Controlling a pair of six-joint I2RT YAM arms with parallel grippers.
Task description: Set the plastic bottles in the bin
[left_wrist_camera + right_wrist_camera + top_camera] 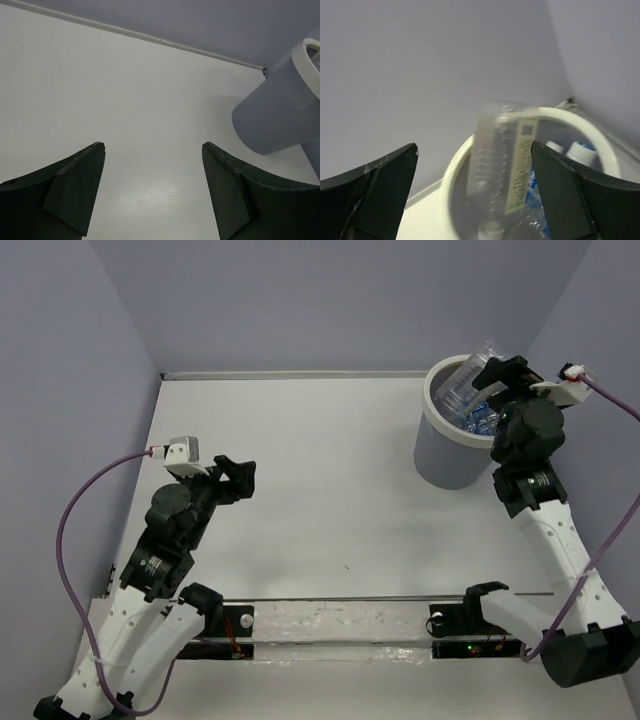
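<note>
The round grey bin (445,445) with its wide white rim stands at the far right of the table. It also shows in the left wrist view (280,112) and the right wrist view (592,137). A large clear bottle with a pale yellowish label (502,172) stands cap-down inside it, blurred, with its bottom sticking above the rim (462,380). Blue-labelled, blue-capped bottles (580,149) lie beneath it (480,420). My right gripper (475,150) hovers over the bin, open and empty. My left gripper (152,147) is open and empty above bare table at the left (240,475).
Lavender walls close in the table on the left, back and right. The bin sits close to the back right corner. A clear strip (340,625) lies between the arm bases at the near edge.
</note>
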